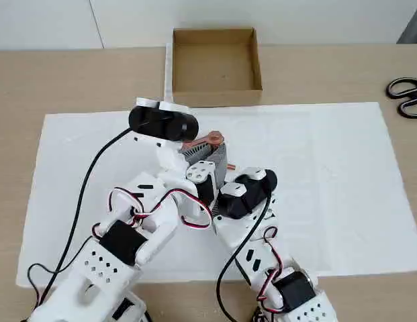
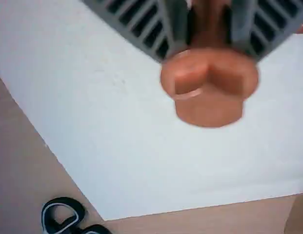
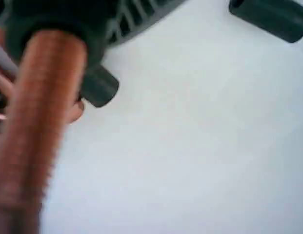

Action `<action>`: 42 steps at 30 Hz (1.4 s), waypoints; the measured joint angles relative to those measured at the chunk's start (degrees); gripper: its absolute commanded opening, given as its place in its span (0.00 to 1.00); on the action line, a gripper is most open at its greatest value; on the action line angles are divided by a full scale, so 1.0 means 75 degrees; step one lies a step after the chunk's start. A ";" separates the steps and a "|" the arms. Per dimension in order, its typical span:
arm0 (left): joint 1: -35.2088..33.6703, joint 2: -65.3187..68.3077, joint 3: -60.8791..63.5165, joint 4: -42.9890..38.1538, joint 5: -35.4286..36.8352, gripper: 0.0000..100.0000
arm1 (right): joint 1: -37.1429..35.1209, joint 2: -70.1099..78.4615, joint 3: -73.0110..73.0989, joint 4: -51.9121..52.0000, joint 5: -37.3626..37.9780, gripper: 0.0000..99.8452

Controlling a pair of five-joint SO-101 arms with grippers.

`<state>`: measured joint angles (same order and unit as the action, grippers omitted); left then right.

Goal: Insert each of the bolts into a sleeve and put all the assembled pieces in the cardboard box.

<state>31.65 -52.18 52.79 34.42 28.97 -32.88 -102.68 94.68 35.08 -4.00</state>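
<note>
Left wrist view: the left gripper (image 2: 210,46) pinches a copper-coloured hex-head plastic bolt (image 2: 210,90) by its shank over the white paper sheet (image 2: 92,122). It is apparently steadying the bolt so the right gripper (image 1: 219,163), jaws pressed on a dark cylindrical sleeve (image 3: 95,44), receives the thread. The brown cardboard box (image 1: 258,64) stands beyond.

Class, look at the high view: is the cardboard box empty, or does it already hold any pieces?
Empty. The cardboard box shows only its bare brown floor, and nothing lies inside it.
</note>
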 measured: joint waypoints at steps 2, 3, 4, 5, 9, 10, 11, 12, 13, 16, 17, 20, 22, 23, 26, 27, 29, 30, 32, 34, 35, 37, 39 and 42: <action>-0.0012 0.0000 0.0105 -0.0047 0.0000 0.01 | -0.0012 0.0000 0.0012 0.0000 0.0000 0.00; -0.0012 0.0000 0.0188 -0.0059 0.0000 0.01 | -0.0012 0.0000 0.0012 0.0000 0.0000 0.00; 0.0012 0.0000 0.0223 -0.0059 0.0000 0.01 | -0.0012 0.0000 0.0000 0.0000 0.0000 0.00; 0.0023 0.0000 0.0258 -0.0059 0.0000 0.01 | -0.0012 0.0000 0.0000 0.0000 0.0000 0.00; 0.0023 0.0000 0.0270 -0.0059 0.0000 0.01 | -0.0012 0.0000 0.0000 0.0000 0.0000 0.00; 0.0023 0.0000 0.0270 -0.0059 0.0000 0.01 | -0.0012 0.0000 0.0000 0.0000 0.0000 0.00; 0.0023 0.0000 0.0270 -0.0059 0.0000 0.01 | -0.0012 0.0000 0.0000 0.0000 0.0000 0.00; 0.0023 0.0000 0.0270 -0.0059 0.0000 0.01 | -0.0012 0.0000 0.0000 0.0000 0.0000 0.00; 0.0023 0.0000 0.0270 -0.0059 0.0000 0.01 | -0.0012 0.0000 0.0000 0.0000 0.0000 0.00; 0.0023 0.0000 0.0270 -0.0059 0.0000 0.01 | -0.0012 0.0000 0.0000 0.0000 0.0000 0.00; 0.0023 0.0000 0.0270 -0.0059 0.0000 0.01 | -0.0012 0.0000 0.0000 0.0000 0.0000 0.00; 0.0023 0.0000 0.0270 -0.0059 -0.0141 0.01 | 0.0000 0.0000 0.0000 0.0000 0.0000 0.00; 0.0035 0.0000 0.0270 -0.0059 -0.0152 0.01 | 0.0023 0.0000 0.0000 0.0000 0.0000 0.00; 0.0035 0.0000 0.0270 -0.0059 -0.0152 0.01 | 0.0047 0.0000 0.0000 0.0000 0.0000 0.00; 0.0035 0.0000 0.0270 -0.0059 -0.0188 0.01 | 0.0047 0.0000 0.0000 0.0000 0.0000 0.00; 0.0035 0.0000 0.0270 -0.0059 -0.0199 0.01 | 0.0047 0.0000 0.0000 0.0000 0.0000 0.00; 0.0035 0.0000 0.0270 0.0035 -0.0223 0.01 | 0.0059 0.0000 0.0000 0.0000 0.0000 0.00; 0.0035 0.0000 0.0270 0.0082 -0.0223 0.01 | 0.0059 0.0000 0.0012 0.0000 0.0000 0.00; 0.0035 -0.0012 0.0270 0.0117 -0.0223 0.01 | 0.0059 0.0000 0.0012 0.0000 0.0000 0.00; 0.0035 -0.0012 0.0270 0.0141 -0.0223 0.01 | 0.0059 0.0000 0.0012 0.0000 0.0000 0.00; 0.0035 -0.0012 0.0270 0.0152 -0.0223 0.01 | 0.0059 0.0000 0.0012 0.0000 0.0000 0.00; 0.0047 -0.0012 0.0270 0.0152 -0.0305 0.01 | 0.0059 0.0000 0.0012 0.0000 0.0000 0.00; 0.0129 -0.0012 0.0270 0.0164 -0.0457 0.01 | 0.0059 0.0000 0.0012 0.0000 0.0000 0.00; 0.0305 -0.0012 0.0270 0.0410 -0.0539 0.01 | 0.0070 0.0012 0.0012 0.0000 -0.0012 0.00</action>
<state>33.93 -52.26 54.81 37.49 24.92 -32.35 -102.59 94.77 35.08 -4.09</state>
